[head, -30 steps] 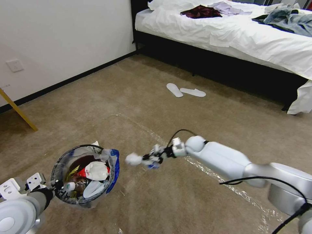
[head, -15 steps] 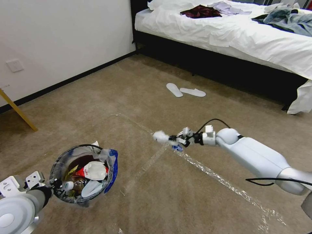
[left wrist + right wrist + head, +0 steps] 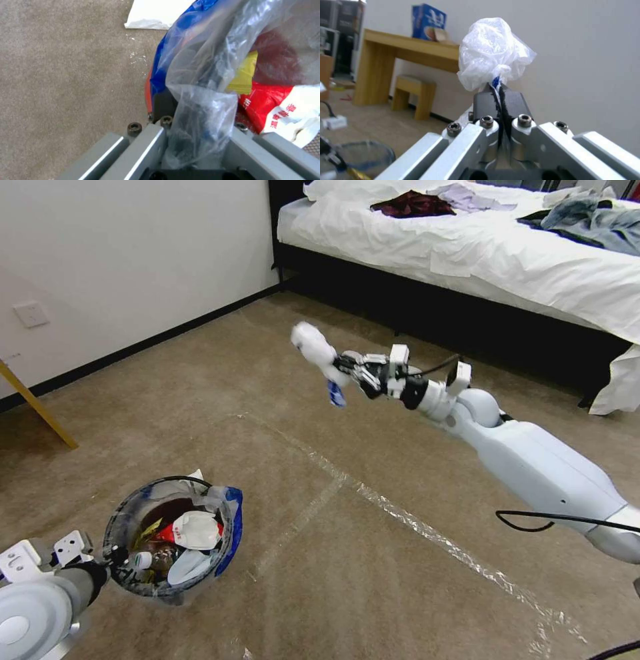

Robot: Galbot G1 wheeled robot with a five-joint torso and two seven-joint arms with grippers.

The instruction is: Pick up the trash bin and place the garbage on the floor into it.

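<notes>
A: Plastic wad (image 3: pixel 493 53), white, blue tie: where?

B: Clamped in the right end effector (image 3: pixel 347 370), raised well above the carpet (image 3: pixel 400 567), clear of the floor for carrying.

A: Bin (image 3: pixel 175 540)?

B: Near the robot's left side, part-filled. Left end effector (image 3: pixel 196 140) pinches rim and liner together, so the bag mouth stays open.

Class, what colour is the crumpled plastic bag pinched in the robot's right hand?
White, translucent, with a blue bit at the pinch: the plastic bag in the right hand shows best in the right wrist view.
</notes>
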